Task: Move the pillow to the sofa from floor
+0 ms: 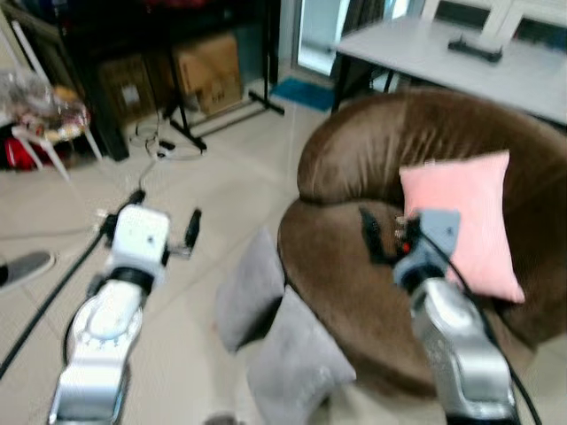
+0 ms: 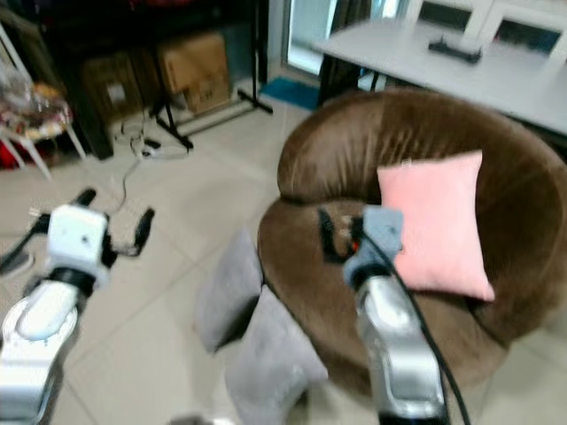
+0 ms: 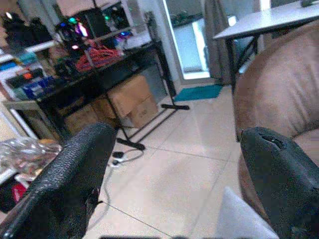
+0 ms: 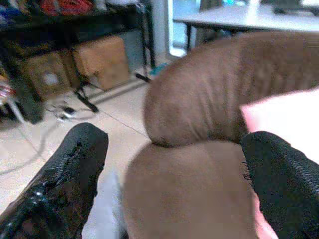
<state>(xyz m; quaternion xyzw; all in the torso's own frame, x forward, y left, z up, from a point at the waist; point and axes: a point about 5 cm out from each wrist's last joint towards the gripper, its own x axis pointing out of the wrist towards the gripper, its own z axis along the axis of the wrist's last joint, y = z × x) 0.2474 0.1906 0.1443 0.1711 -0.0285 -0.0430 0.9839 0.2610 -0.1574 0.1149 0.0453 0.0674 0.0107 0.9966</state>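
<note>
Pale tiled floor (image 1: 221,177) underfoot, running from the near edge back to a cluttered far wall. Nearest, two grey pillows on the tiles hard against the front of the sofa: a front grey pillow (image 1: 297,365) lying tilted, long axis running from the near floor up toward the seat edge, and a rear grey pillow (image 1: 251,288) standing on its edge just behind, leaning on the upholstery, long axis upright. Both between the two arms, below and inward of each. Left gripper (image 1: 168,232) raised over bare floor, fingers spread wide with nothing between them; a corner of grey pillow visible beneath it in its wrist view. Right gripper (image 1: 383,232) held over the seat of the brown round sofa (image 1: 354,159), fingers likewise apart and empty. Judged by position, left arm the closer to the rear pillow, needing a reach down and inward; right arm already past both, above the cushion. Further on, a pink pillow (image 1: 465,221) propped upright against the sofa back. Beyond, a white table (image 1: 425,49), cardboard boxes (image 1: 208,71) under a dark rack, cables on the floor.
</note>
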